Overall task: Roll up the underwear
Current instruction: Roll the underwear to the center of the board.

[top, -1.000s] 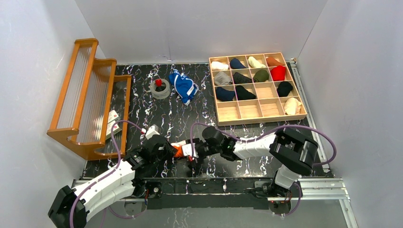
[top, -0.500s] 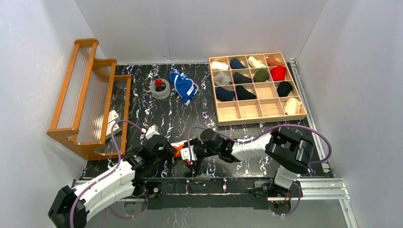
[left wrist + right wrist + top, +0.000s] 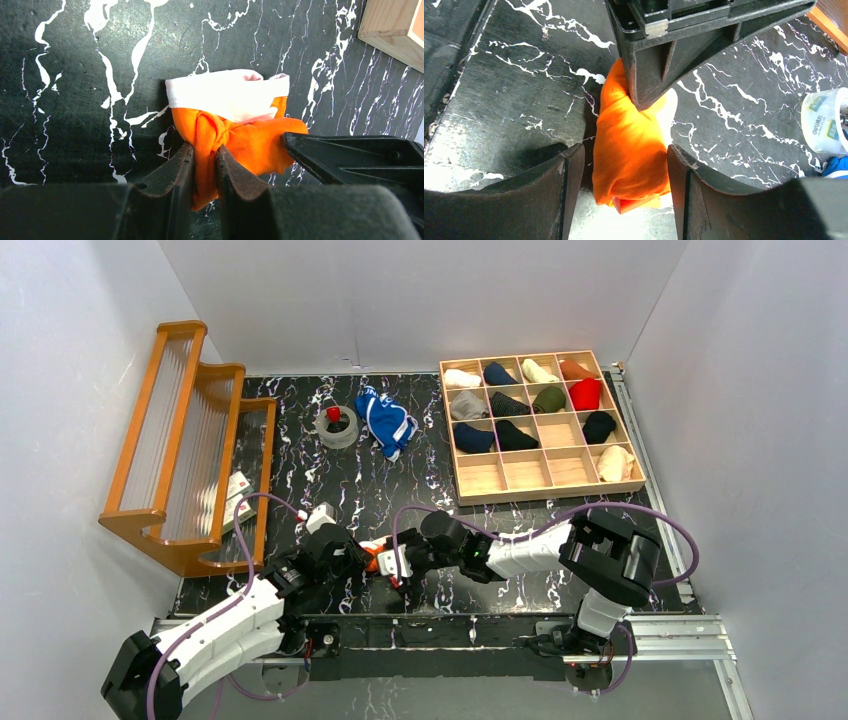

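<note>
The orange underwear (image 3: 373, 558) is a bunched roll with a white waistband (image 3: 227, 95) near the table's front edge. My left gripper (image 3: 204, 147) is shut on a fold of its orange fabric (image 3: 240, 135). From the other side my right gripper (image 3: 625, 152) stands open astride the roll (image 3: 631, 150). One finger (image 3: 679, 165) is almost against the cloth, and a gap shows at the other. In the top view the two grippers meet at the bundle, the right one (image 3: 398, 562) just right of it. The blue underwear (image 3: 387, 422) lies crumpled at the back.
A wooden compartment tray (image 3: 545, 491) with several rolled garments sits at the back right. A wooden rack (image 3: 185, 450) stands at the left with white boxes lying in it. A tape roll (image 3: 338, 426) lies next to the blue pair.
My right arm has shifted slightly left onto the orange bundle and its jaws have narrowed a little. The left gripper keeps its hold without moving.
</note>
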Controlling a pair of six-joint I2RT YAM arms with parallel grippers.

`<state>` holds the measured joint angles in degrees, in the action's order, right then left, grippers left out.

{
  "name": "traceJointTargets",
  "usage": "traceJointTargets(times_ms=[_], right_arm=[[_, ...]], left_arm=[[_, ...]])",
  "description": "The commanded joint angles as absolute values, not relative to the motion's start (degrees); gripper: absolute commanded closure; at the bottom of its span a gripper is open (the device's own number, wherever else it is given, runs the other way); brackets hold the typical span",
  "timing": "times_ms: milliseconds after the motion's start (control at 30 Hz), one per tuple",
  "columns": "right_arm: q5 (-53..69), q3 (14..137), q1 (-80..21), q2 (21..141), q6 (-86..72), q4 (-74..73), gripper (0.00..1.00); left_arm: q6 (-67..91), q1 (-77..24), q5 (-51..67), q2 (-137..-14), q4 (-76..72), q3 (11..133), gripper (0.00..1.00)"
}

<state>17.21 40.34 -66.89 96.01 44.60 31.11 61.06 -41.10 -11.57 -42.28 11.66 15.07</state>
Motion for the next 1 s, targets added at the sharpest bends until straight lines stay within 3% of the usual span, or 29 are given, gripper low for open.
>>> traceJointTargets(times_ms=[0, 200, 400, 500, 600, 967], right_arm=[[15.73, 42.32, -67.24, 96.30, 45.54, 33.79, 0.32], [15.22, 43.06, -67.15, 100.41, 45.59, 30.96, 0.42], [16.97, 37.97, -67.24, 98.72, 41.02, 30.87, 0.78], [17.73, 35.58, -67.19, 97.81, 36.95, 31.23, 0.94], [20.05, 34.53, -66.96, 98.88, 32.29, 31.49, 0.99], [47.11, 37.18, -54.75, 109.24, 9.42, 31.73, 0.99]], left_arm=[[59.03, -41.25, -13.14, -42.63, 17.18, 15.72, 0.92], [59.06, -41.29, -12.92, -42.24, 17.18, 15.64, 0.91], [60.06, -41.23, -13.55, -40.70, 17.50, 15.41, 0.88], [61.63, -41.23, -13.96, -38.90, 17.34, 14.67, 0.79], [62.14, -41.29, -13.77, -37.04, 17.32, 14.34, 0.66], [62.62, -41.25, -10.46, -28.21, 15.96, 12.04, 0.46]])
